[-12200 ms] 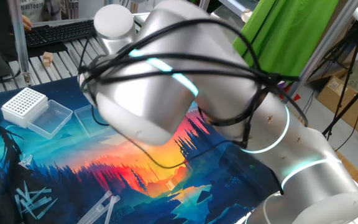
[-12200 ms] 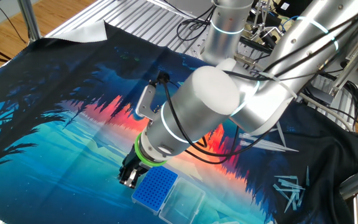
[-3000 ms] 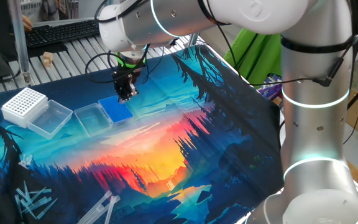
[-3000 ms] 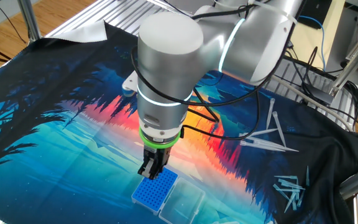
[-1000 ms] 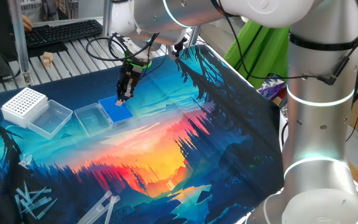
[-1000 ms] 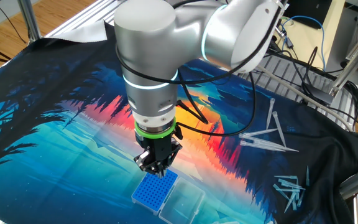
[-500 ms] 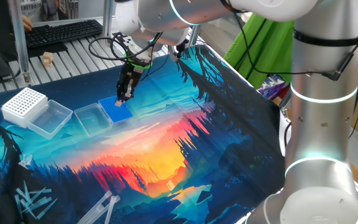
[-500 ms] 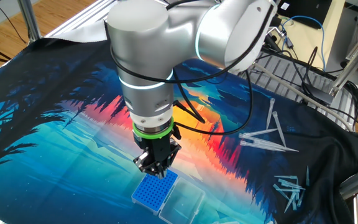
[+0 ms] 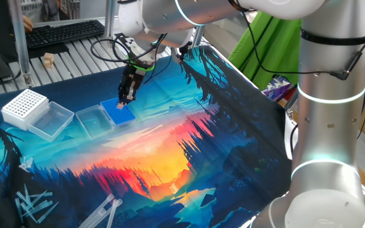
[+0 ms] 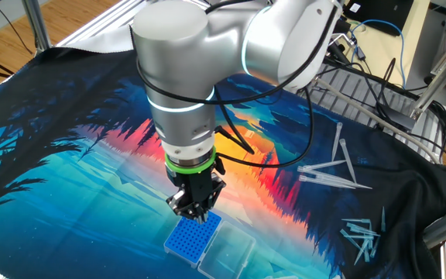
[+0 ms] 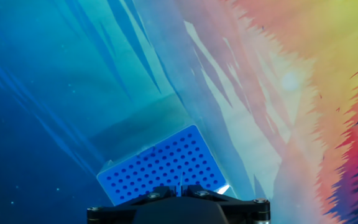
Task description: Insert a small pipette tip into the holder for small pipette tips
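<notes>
Over the blue rack [image 11: 160, 164], the gripper [image 10: 195, 208], jaws pinched on a small tip [image 11: 180, 185], hovers mid-insertion; next comes lining it up with a hole, then lowering.

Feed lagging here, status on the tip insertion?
Gripper shut on small pipette tip, poised over blue holder. Tip not visibly seated. Nothing in the way.

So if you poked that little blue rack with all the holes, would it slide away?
Probably. The small blue plastic rack looks light and lies loose on smooth printed cloth. Its low, flat shape should keep it from tipping, though its attached clear lid might drag.
</notes>
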